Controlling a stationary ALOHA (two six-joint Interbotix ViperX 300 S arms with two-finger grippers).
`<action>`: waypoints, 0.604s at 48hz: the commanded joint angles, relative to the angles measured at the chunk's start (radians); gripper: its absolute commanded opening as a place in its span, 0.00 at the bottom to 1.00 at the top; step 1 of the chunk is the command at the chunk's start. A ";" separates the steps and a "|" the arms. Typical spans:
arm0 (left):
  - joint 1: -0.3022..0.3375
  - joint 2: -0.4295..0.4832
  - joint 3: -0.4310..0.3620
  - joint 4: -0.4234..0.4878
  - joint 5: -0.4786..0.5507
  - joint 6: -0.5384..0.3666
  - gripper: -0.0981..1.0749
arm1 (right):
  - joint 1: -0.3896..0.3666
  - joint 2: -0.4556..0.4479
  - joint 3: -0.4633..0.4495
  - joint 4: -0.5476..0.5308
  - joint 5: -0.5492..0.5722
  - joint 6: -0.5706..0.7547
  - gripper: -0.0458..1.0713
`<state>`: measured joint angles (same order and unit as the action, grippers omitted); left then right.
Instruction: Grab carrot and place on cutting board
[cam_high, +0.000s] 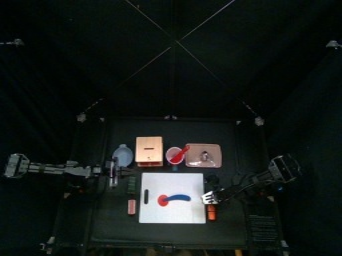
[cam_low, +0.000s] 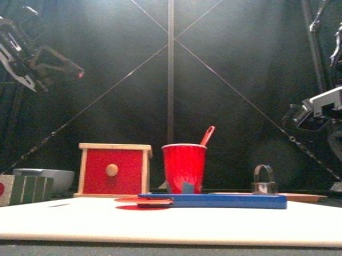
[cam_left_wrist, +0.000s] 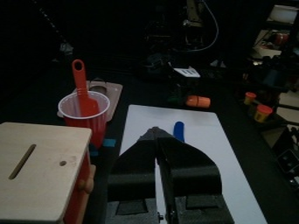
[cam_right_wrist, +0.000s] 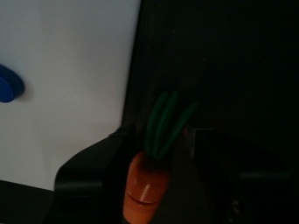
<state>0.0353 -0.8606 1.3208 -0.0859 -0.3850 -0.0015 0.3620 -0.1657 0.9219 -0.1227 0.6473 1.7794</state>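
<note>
Your carrot (cam_right_wrist: 149, 179), green top (cam_right_wrist: 170, 122) and all, lies on the dark bench (cam_right_wrist: 233, 61) just beside the cutting board (cam_right_wrist: 70, 79), not on it. The right tool (cam_right_wrist: 152, 175) has its jaws spread on either side of it, not visibly pinching yet. So you're at the grab. Next: squeeze on the orange body, lift, carry it over the board's edge. The left tool (cam_left_wrist: 165, 149) hangs pressed together over the board's other end.

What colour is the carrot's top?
Dark green, above the carrot's orange body; the right wrist view shows it best.
</note>
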 joint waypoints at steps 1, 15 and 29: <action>0.003 0.005 -0.011 0.000 -0.003 0.000 0.34 | 0.003 -0.012 -0.015 -0.003 0.017 -0.002 0.72; 0.003 0.005 -0.012 0.000 -0.003 0.002 0.34 | 0.000 -0.014 -0.020 -0.026 0.029 -0.002 0.54; 0.003 0.005 -0.011 0.000 -0.003 0.000 0.34 | -0.006 -0.018 -0.084 -0.236 0.074 0.002 0.49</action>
<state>0.0353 -0.8606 1.3223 -0.0859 -0.3835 -0.0015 0.3590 -0.1657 0.8744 -0.2961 0.7118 1.7794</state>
